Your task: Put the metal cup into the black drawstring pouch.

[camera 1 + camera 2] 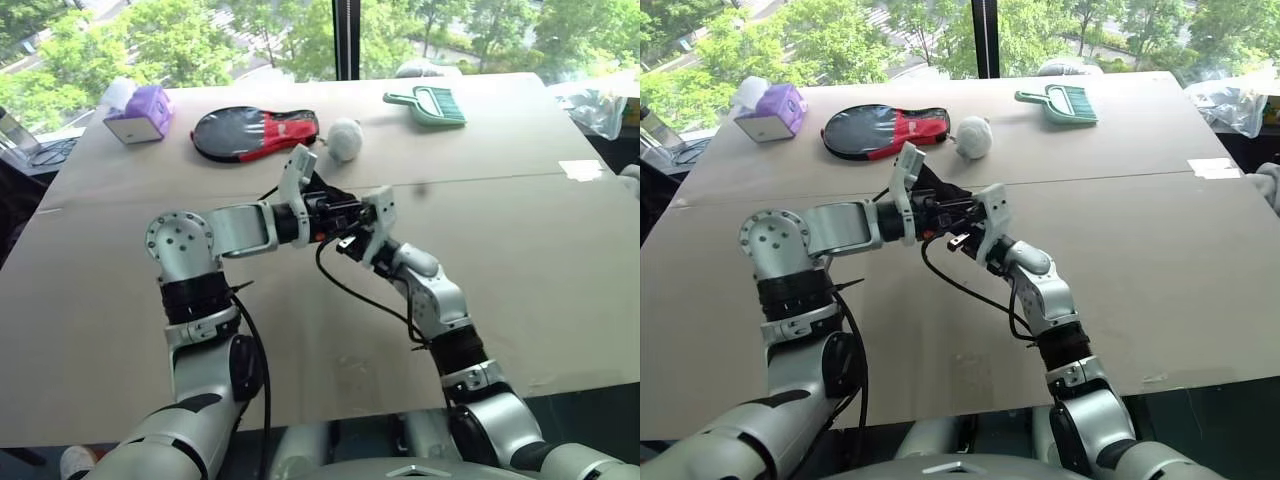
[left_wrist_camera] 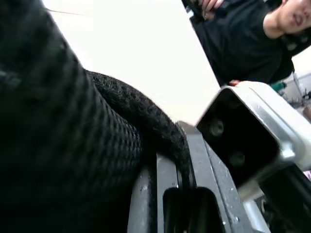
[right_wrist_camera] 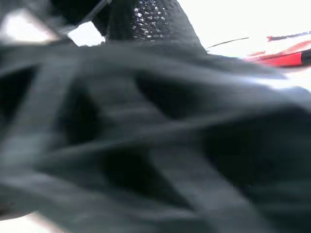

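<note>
black mesh of the pouch (image 1: 318, 196) sat between the two grippers above mid-table (image 1: 520, 260). left gripper (image 1: 325, 212) was clamped on it; right gripper (image 1: 347, 236) had its fingers together, touching it. paddle cover (image 1: 255, 133) lay at 12 o'clock. left wrist: pouch fabric against the fingers (image 2: 170, 194), a person at 2 o'clock.

From the head we look forward and down over the table (image 1: 520, 300), both eyes sharing nearly the same scene, the right eye's shifted slightly leftward. Our left wrist camera sits pressed close against the pouch (image 2: 73, 145), facing a person (image 2: 243, 39) at upper right. Our right wrist camera is equally near, blurred.
</note>
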`<action>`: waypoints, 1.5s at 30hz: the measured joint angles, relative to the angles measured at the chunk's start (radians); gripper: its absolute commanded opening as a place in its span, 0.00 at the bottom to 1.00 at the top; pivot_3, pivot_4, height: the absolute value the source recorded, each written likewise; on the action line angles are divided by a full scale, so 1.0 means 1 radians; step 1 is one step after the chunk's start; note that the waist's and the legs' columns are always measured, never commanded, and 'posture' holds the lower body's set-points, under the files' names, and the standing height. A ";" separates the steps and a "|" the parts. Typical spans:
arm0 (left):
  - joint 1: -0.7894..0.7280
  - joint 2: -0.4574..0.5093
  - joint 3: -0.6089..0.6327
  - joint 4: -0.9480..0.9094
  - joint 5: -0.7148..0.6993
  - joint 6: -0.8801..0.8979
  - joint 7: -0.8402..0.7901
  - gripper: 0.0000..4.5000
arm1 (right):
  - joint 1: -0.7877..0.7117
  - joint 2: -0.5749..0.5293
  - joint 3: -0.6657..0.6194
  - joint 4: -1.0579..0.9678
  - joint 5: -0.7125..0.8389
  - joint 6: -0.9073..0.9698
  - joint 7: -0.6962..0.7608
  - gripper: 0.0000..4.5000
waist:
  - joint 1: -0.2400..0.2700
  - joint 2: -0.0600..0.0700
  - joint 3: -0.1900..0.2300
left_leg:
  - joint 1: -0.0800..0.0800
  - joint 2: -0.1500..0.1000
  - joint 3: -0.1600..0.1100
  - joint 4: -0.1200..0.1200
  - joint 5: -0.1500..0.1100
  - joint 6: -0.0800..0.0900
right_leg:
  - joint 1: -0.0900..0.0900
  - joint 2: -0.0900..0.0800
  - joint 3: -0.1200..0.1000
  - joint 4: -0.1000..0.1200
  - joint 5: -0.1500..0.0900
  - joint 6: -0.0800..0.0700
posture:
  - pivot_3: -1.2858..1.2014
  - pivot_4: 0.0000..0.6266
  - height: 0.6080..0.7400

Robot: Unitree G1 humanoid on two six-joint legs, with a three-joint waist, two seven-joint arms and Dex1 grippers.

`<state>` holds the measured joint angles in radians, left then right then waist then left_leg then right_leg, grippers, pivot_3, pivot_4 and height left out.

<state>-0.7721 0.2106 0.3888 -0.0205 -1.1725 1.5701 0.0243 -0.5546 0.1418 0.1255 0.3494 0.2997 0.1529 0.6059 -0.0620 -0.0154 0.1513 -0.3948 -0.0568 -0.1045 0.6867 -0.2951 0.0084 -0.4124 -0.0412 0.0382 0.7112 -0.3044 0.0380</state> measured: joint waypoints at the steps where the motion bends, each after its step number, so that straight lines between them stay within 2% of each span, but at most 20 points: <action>1: 0.002 0.000 -0.004 0.000 0.005 -0.003 0.000 0.00 | 0.000 0.000 0.004 0.008 -0.007 -0.010 -0.003 0.02 | 0.000 0.000 0.000 | 0.000 0.000 0.000 0.000 0.000 0.000 | 0.000 0.000 0.000 0.000 0.000 0.000 | 0.52 0.24 1.00; 5: 0.006 0.040 -0.064 -0.051 0.067 -0.074 -0.059 0.00 | -0.020 -0.007 0.059 0.028 -0.135 -0.138 -0.052 0.02 | -0.009 0.000 0.000 | 0.000 0.000 0.000 -0.001 0.000 0.000 | -0.001 0.001 0.001 0.001 0.000 0.000 | 0.52 0.24 1.00; 9: 0.034 0.138 -0.228 -0.147 0.192 -0.215 -0.199 0.00 | -0.044 -0.058 0.099 0.046 -0.277 -0.237 -0.110 0.02 | -0.009 0.000 0.000 | 0.000 0.000 0.000 -0.002 0.000 -0.001 | -0.001 0.001 0.001 0.001 0.000 0.000 | 0.52 0.24 1.00; 14: 0.124 0.238 -0.451 -0.240 0.401 -0.483 -0.359 0.00 | -0.025 -0.159 0.140 0.031 -0.385 -0.270 -0.121 0.02 | -0.006 0.000 0.000 | 0.000 0.000 0.000 -0.002 0.000 -0.001 | -0.001 0.001 0.001 0.000 0.000 0.000 | 0.52 0.24 1.00; 19: 0.189 0.279 -0.583 -0.304 0.547 -0.666 -0.442 0.00 | 0.033 -0.270 0.187 -0.065 -0.459 -0.273 -0.103 0.02 | -0.004 0.000 0.000 | 0.000 0.000 0.000 -0.002 0.000 0.000 | -0.001 0.001 0.002 0.000 0.000 0.000 | 0.52 0.24 1.00; 23: 0.207 0.292 -0.654 -0.332 0.624 -0.727 -0.454 0.00 | 0.056 -0.347 0.217 -0.133 -0.529 -0.256 -0.085 0.02 | -0.002 0.000 0.000 | 0.000 0.001 0.000 -0.002 0.000 0.000 | -0.001 0.001 0.002 0.000 0.000 0.000 | 0.52 0.24 1.00; 26: 0.213 0.301 -0.669 -0.351 0.642 -0.738 -0.458 0.00 | 0.064 -0.363 0.227 -0.170 -0.542 -0.236 -0.077 0.02 | -0.003 0.000 0.000 | 0.000 0.001 0.000 -0.003 0.000 0.000 | -0.001 0.002 0.002 0.001 0.000 0.000 | 0.52 0.24 1.00; 31: 0.272 0.318 -0.629 -0.385 0.642 -0.722 -0.457 0.00 | 0.090 -0.286 0.221 -0.162 -0.476 -0.186 -0.083 0.02 | -0.006 0.000 0.000 | 0.000 0.001 0.000 -0.003 0.000 0.000 | -0.001 0.002 0.003 0.001 0.000 0.000 | 0.52 0.24 1.00; 36: 0.422 0.317 -0.586 -0.432 0.627 -0.707 -0.456 0.00 | 0.084 -0.339 0.299 -0.095 -0.570 -0.306 -0.101 0.02 | 0.001 0.000 0.000 | 0.001 0.001 0.000 -0.002 0.000 0.000 | -0.001 0.001 0.002 0.000 0.000 0.000 | 0.52 0.24 1.00; 38: 0.435 0.316 -0.584 -0.442 0.620 -0.699 -0.456 0.00 | 0.089 -0.357 0.306 -0.096 -0.574 -0.332 -0.095 0.02 | 0.007 0.000 0.000 | 0.001 0.001 -0.001 -0.002 0.000 0.000 | 0.000 0.002 0.002 0.000 0.000 0.000 | 0.52 0.24 1.00; 40: 0.422 0.313 -0.584 -0.439 0.617 -0.693 -0.457 0.00 | 0.094 -0.362 0.299 -0.105 -0.562 -0.332 -0.083 0.02 | 0.013 0.000 0.000 | 0.002 0.001 -0.001 -0.002 0.000 0.000 | 0.001 0.002 0.002 0.000 0.000 0.000 | 0.52 0.24 1.00; 43: 0.323 0.294 -0.588 -0.392 0.615 -0.695 -0.458 0.00 | 0.099 -0.364 0.270 -0.117 -0.509 -0.304 -0.043 0.02 | 0.024 0.000 0.000 | 0.002 0.001 -0.001 -0.001 0.000 0.000 | 0.002 0.002 0.001 0.000 0.000 0.000 | 0.52 0.24 1.00; 45: 0.243 0.323 -0.554 -0.307 0.679 -0.720 -0.429 0.00 | 0.117 -0.362 0.279 -0.174 -0.468 -0.296 0.007 0.02 | 0.017 0.000 0.000 | 0.003 0.001 -0.001 -0.002 0.000 0.000 | 0.001 0.003 0.002 0.001 0.000 0.000 | 0.52 0.24 1.00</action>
<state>-0.5286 0.5335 -0.1657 -0.3278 -0.4933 0.8505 -0.4044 -0.4378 -0.2197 0.4041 0.1755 -0.1683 -0.1435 0.6128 -0.0453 -0.0152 0.1513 -0.3920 -0.0559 -0.1054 0.6842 -0.2949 0.0080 -0.4112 -0.0387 0.0402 0.7118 -0.3045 0.0378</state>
